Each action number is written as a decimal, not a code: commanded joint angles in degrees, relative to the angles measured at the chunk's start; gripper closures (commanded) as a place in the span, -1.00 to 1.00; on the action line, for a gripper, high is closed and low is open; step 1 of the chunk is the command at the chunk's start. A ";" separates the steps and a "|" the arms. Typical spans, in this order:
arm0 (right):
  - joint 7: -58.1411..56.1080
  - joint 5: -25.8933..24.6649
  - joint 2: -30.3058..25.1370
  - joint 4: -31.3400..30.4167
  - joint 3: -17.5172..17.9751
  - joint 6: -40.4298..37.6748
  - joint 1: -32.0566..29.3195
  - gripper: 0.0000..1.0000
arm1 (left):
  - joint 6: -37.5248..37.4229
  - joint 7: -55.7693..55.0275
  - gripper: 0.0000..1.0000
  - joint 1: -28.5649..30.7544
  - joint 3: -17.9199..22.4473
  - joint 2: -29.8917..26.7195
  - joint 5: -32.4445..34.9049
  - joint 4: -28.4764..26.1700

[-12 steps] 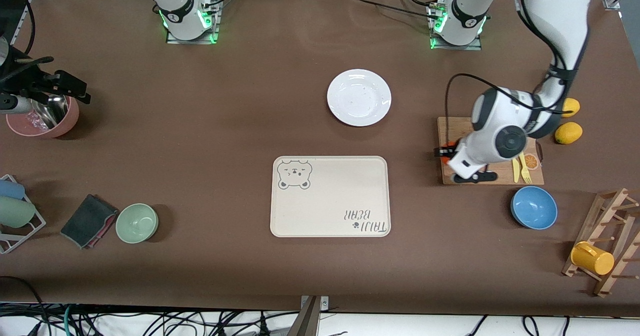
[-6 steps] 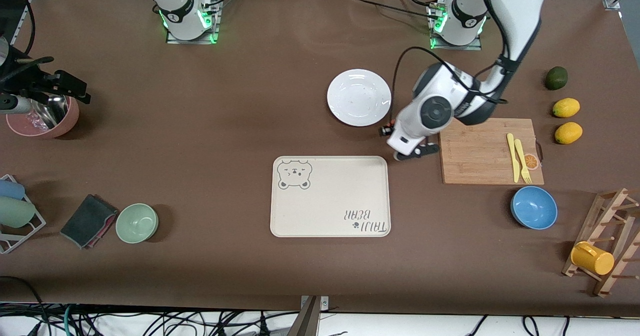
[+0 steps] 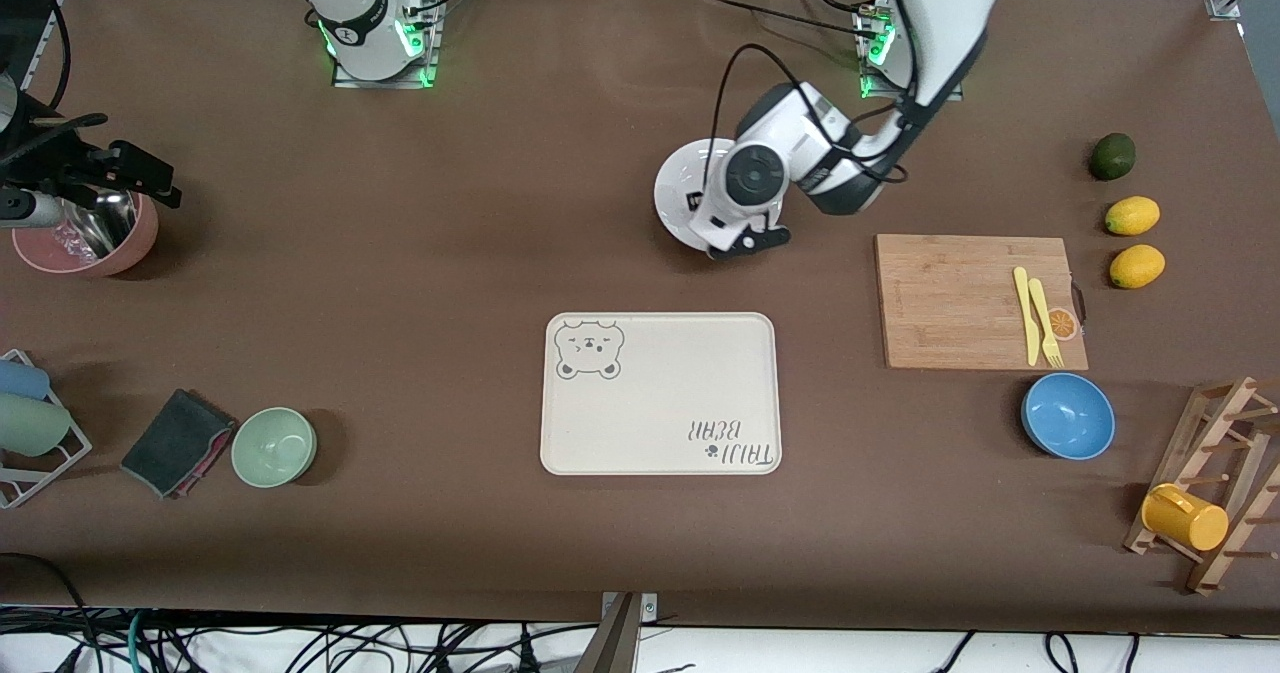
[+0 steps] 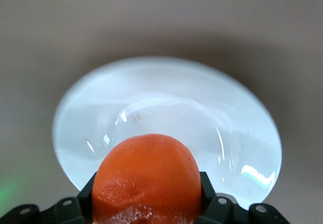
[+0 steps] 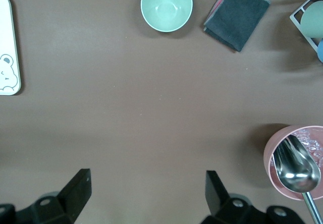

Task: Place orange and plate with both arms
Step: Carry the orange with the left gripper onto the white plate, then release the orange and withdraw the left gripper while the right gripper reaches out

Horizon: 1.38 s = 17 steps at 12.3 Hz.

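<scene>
Right, left gripper (image 4: 146,206) is clamped on the orange (image 4: 147,176) and hangs over the plate (image 3: 676,193), fruit off the surface as far as the left wrist view shows. In the front view the arm's wrist covers much of the plate; the plate sits on the brown table (image 3: 500,233), farther from the front camera than the cream bear tray (image 3: 660,393).

Right gripper (image 5: 149,191) waits over bare table at the right arm's end, jaws spread wide, nothing in them. Pink bowl with spoon (image 5: 295,161) in it, green bowl (image 5: 166,4) and dark cloth (image 5: 237,14) in its view.

Progress, my read: orange is picked and carried to the plate, not yet released. Left: lower it, let go, clear the arm. Plate itself looks unmoved, likely the right arm's job, probably onto the tray, can't confirm the target
</scene>
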 commanded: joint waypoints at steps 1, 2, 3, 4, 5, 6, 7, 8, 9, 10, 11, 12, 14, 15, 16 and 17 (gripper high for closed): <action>0.08 0.69 0.33 1.33 0.12 -1.01 -0.12 -1.00 | 0.25 -0.87 0.37 -3.05 0.40 3.40 -0.88 0.95; 0.08 0.69 0.33 1.33 0.12 -1.01 -0.12 -1.00 | 0.25 -0.87 0.37 -3.06 0.40 4.19 -0.44 1.04; 0.08 0.69 0.33 1.33 0.12 -1.01 -0.12 -1.00 | 0.25 -0.78 0.33 -3.06 0.40 4.55 -0.35 1.04; 0.08 0.69 0.41 1.33 0.12 -1.01 -0.12 -1.00 | 0.25 -0.17 0.10 -2.88 0.49 4.81 -0.34 1.04; 0.08 0.69 0.33 1.33 0.12 -1.01 -0.12 -1.00 | 0.17 0.10 -0.94 -2.71 0.66 4.81 -0.26 1.48; 0.08 0.69 0.41 1.33 0.12 -1.01 -0.12 -1.00 | -0.01 -0.34 -1.00 -2.62 0.84 5.08 -0.17 2.44; 0.08 0.61 0.33 1.33 0.12 -1.01 -0.12 -1.00 | -0.36 -0.43 -1.00 -2.44 1.36 4.99 -0.17 3.23; 0.17 0.69 0.41 1.25 0.12 -1.01 -0.12 -1.00 | -1.41 -0.51 -1.00 -2.35 1.71 4.82 -0.17 4.20; 0.26 0.61 0.33 1.25 0.12 -1.01 -0.12 -1.00 | -5.42 -0.43 -1.00 -2.27 2.50 4.64 -0.17 6.73; 0.34 0.61 0.33 1.33 0.21 -1.01 -0.04 -1.00 | -12.07 -0.08 -1.00 -2.18 3.99 4.64 -0.17 11.19; 0.17 0.52 0.41 1.33 0.47 -1.45 0.14 -1.00 | -19.10 0.97 -1.00 -2.18 6.00 4.73 -0.08 16.81; 0.17 0.43 0.41 1.25 1.08 -2.58 0.84 -1.00 | -23.78 3.68 -1.00 -1.31 8.29 4.73 -0.17 21.82; -0.09 0.17 2.34 1.33 1.53 -6.35 4.86 -1.00 | -29.60 10.79 -1.00 4.03 10.24 4.20 -0.08 28.52; 0.34 0.43 2.43 1.33 1.53 -9.07 7.58 -1.00 | -31.37 14.91 -1.00 8.24 10.33 4.11 0.01 30.38; 0.26 0.78 2.61 1.33 1.53 -11.27 9.70 -1.00 | -31.65 18.35 -1.00 12.37 10.50 4.02 0.44 31.18; 0.52 1.39 2.79 1.33 1.61 -12.16 11.64 -1.00 | -31.65 21.51 -1.00 16.42 10.42 4.02 3.67 31.88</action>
